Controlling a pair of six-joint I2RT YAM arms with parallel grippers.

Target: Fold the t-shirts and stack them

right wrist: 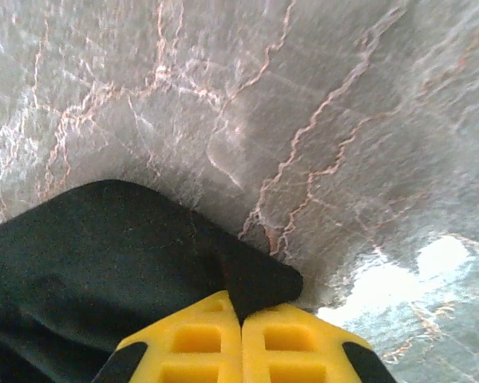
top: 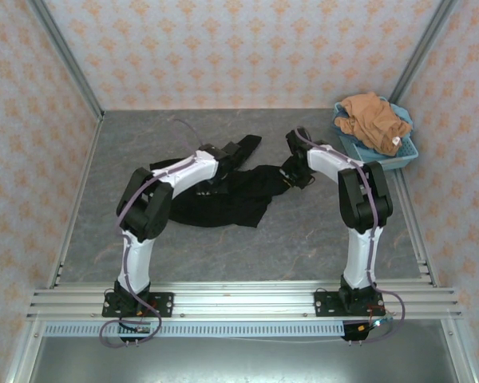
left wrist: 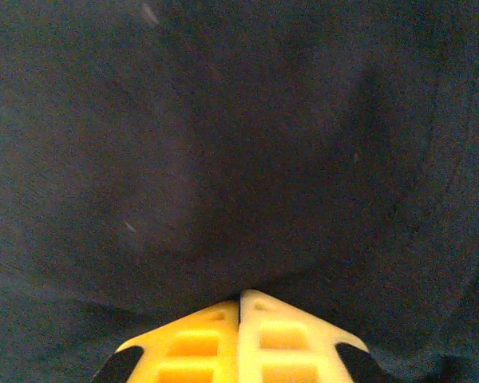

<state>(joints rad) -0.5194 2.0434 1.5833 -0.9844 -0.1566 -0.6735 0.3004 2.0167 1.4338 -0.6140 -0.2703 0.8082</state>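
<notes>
Yellow fingertips [left wrist: 199, 339] of the left gripper [left wrist: 239, 297] are seen pressed together on the black t-shirt [left wrist: 223, 159].
Dark cloth is puckered right at the closed tips, so a fold of it is pinched there. The right gripper [right wrist: 241, 309] is likewise closed, and a corner of the same shirt is caught between its tips, with the bare marbled table [right wrist: 343, 120] beyond. From above, the black t-shirt is seen crumpled about the middle of the table, somewhat toward the far edge, with the left gripper lowered onto its middle and the right gripper onto its right end. The orange-brown t-shirt [top: 373, 118] is heaped in the light-blue basket [top: 407, 155] at the far right corner.
</notes>
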